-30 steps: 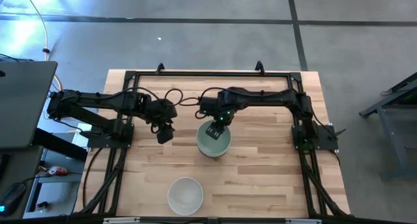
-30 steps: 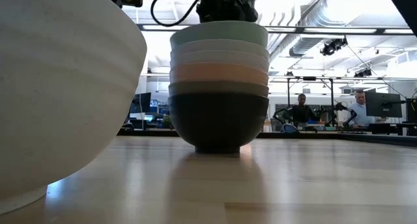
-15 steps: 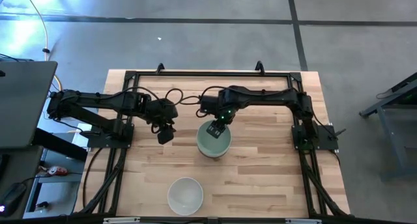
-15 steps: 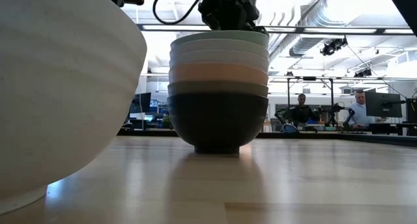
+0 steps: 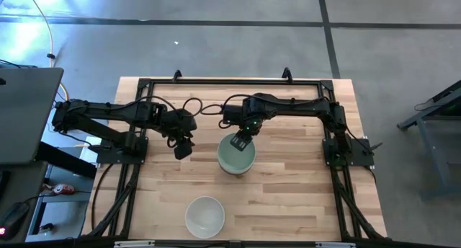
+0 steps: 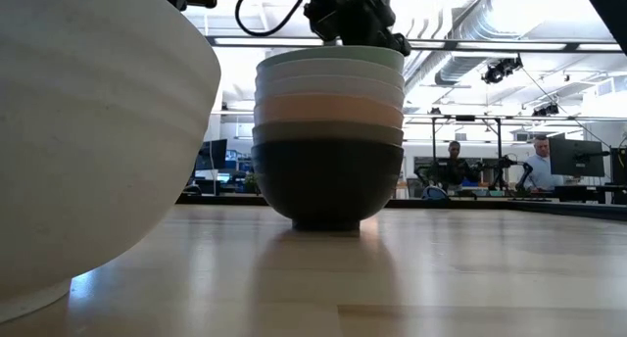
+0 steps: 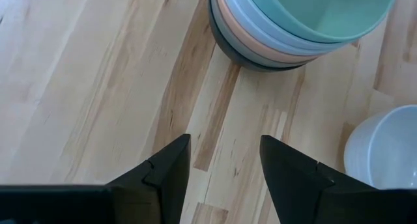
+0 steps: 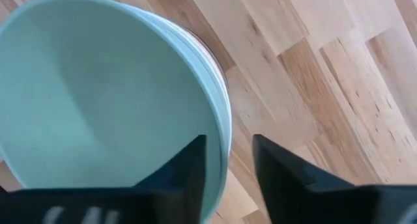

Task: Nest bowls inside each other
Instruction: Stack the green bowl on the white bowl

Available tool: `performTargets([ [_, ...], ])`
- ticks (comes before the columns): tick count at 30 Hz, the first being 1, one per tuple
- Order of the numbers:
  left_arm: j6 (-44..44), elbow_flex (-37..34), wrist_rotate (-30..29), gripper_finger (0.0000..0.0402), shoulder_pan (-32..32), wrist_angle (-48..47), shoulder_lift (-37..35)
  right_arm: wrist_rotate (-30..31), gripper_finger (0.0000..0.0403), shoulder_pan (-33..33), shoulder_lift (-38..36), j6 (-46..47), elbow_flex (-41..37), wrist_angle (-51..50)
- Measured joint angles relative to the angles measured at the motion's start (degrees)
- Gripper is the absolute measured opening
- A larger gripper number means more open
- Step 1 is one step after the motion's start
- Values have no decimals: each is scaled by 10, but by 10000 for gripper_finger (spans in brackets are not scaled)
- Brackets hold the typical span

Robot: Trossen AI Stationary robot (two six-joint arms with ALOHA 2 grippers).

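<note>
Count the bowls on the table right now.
7. Six sit nested in one stack mid-table: black bowl at the bottom, then olive-grey, peach-orange, two white, mint green bowl on top. One white bowl stands alone near the front edge.

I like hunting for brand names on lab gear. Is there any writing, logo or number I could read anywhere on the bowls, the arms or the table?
No readable text anywhere in these views.
The stacked bowls and the lone white bowl: plain, no marks.
The table: bare wood, no label.
The monitors in the room behind: too small to read.
</note>
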Motion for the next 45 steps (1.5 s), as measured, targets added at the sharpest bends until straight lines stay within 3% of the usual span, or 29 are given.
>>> performTargets([
  [6, 0, 0, 0, 173, 0, 4, 0, 0, 18, 0, 0, -13, 0, -1],
  [8, 0, 0, 0, 173, 0, 5, 0, -1, 7, 0, 0, -15, 0, -1],
  [39, 0, 0, 5, 173, 0, 7, 0, -26, 3, 5, 22, -24, 0, 7],
  [45, 0, 0, 5, 173, 0, 7, 0, -26, 40, 5, 22, -22, 0, 7],
])
